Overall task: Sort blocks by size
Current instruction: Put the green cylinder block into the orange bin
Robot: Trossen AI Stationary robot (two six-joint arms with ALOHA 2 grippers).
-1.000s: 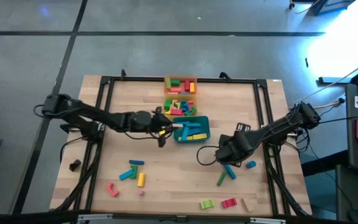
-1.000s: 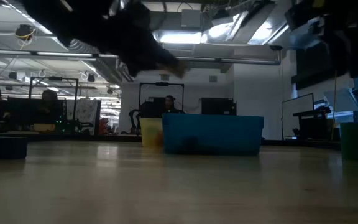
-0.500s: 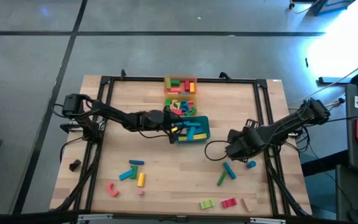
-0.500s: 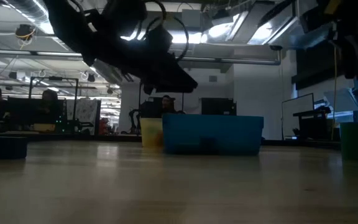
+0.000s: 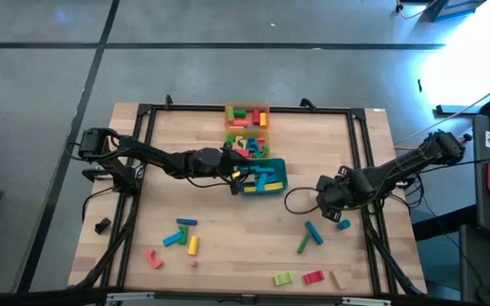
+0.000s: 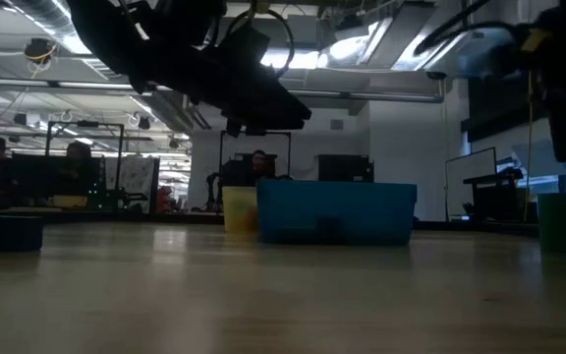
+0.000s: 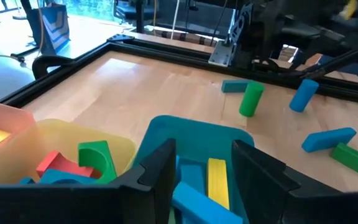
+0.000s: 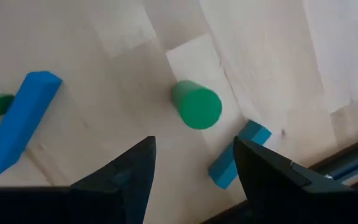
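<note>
My left gripper [image 7: 204, 168] [image 5: 238, 177] stands open over the left end of the teal tray [image 5: 277, 168]. A yellow bar [image 7: 217, 180] lies in that tray among blue blocks, below the gap between the fingers. My right gripper [image 8: 194, 180] [image 5: 334, 200] points down, open, above a green cylinder [image 8: 196, 106] that stands on end on the table, apart from both fingers. Beside it lie a blue bar [image 5: 313, 232], a green bar [image 5: 303, 245] and a small blue cylinder [image 5: 344, 224].
An orange tray [image 5: 247, 107] and a yellow tray [image 5: 228, 144] with blocks stand behind the teal one. Loose blocks lie near left [image 5: 181, 238] and along the near edge [image 5: 300, 277]. A black frame [image 5: 143, 136] rims the table.
My left gripper has gone toward the table's right edge, from beside the teal tray to over its left end, with the yellow bar in the tray below its fingertips. My right gripper has moved toward the right and far edges, off the blue and green bars.
</note>
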